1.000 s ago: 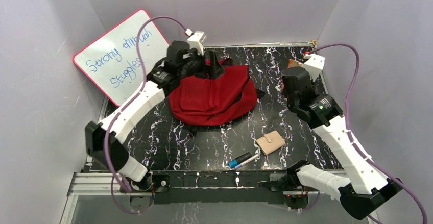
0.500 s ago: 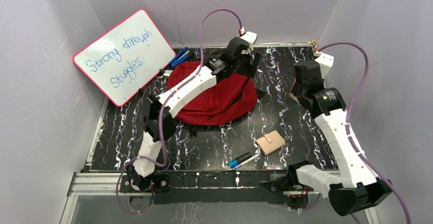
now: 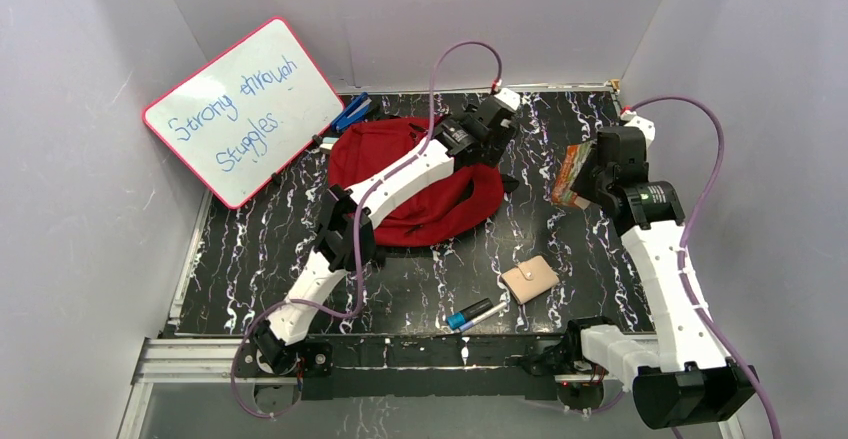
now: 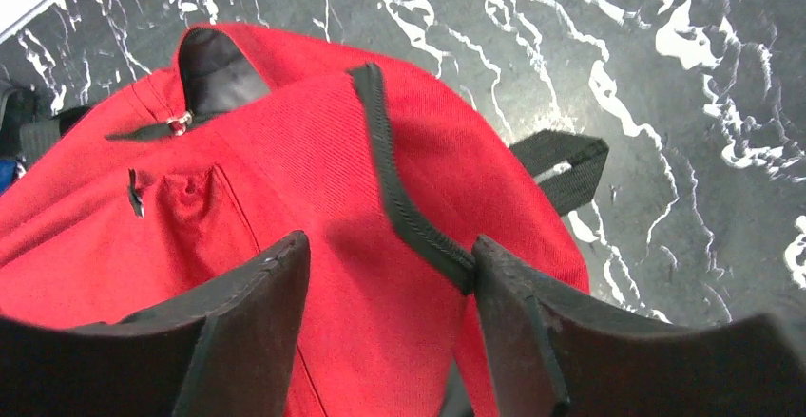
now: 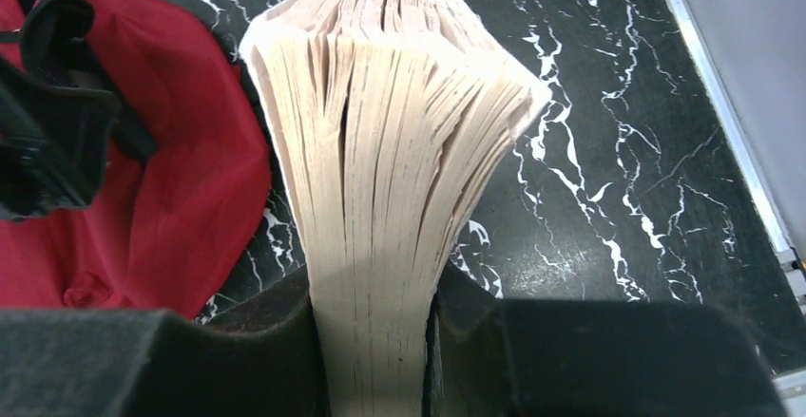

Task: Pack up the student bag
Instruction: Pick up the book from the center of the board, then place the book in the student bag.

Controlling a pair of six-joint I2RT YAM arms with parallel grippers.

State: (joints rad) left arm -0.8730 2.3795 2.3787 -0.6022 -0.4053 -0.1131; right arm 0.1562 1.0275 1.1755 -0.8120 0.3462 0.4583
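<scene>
The student bag [image 3: 450, 204] is a dark-red backpack lying flat at the middle back of the table. My left arm reaches across it. My left gripper [image 3: 495, 124] hovers at the bag's far right edge. In the left wrist view my left gripper [image 4: 390, 246] is open over the red fabric [image 4: 314, 151], and a black zipper [image 4: 404, 199] runs up against its right finger. My right gripper [image 3: 597, 174] is shut on a thick book [image 3: 570, 176], held above the table right of the bag. In the right wrist view the book's pages [image 5: 390, 132] fan out from the fingers [image 5: 375, 293].
A whiteboard [image 3: 240, 109] leans at the back left, with blue pens [image 3: 350, 114] beside the bag. A beige wallet [image 3: 529, 279] and a blue-capped marker [image 3: 468, 315] lie near the front edge. The grey walls stand close on three sides.
My left arm has swung from the bag's back left across to its far right edge. My right gripper has shifted slightly to the right with the book in it.
</scene>
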